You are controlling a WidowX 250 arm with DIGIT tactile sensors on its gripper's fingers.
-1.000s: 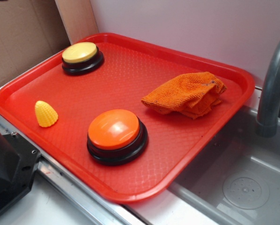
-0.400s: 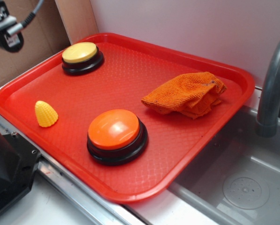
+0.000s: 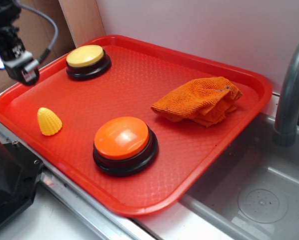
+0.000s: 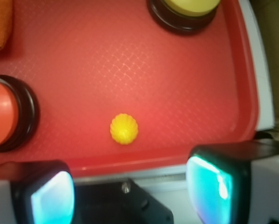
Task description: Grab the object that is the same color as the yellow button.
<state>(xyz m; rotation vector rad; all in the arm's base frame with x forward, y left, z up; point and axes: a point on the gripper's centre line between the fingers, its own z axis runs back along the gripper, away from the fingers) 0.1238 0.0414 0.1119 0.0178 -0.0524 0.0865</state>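
Red plastic tray (image 3: 139,200) fills the scene; my tool (image 4: 128,191) has just swung in above its left edge, jaws spread wide and empty, small yellow bumpy toy corn (image 4: 124,129) lying untouched below.

The arm reached in at the upper left of the exterior view, a black cable arcing off it. The tool (image 3: 22,70) hung in the air, pointed downward. In the wrist view its two fingers (image 4: 219,184) stood wide apart at the lower corners, pads glowing pale teal, with nothing between them. The jaws were spread and empty, touching nothing.
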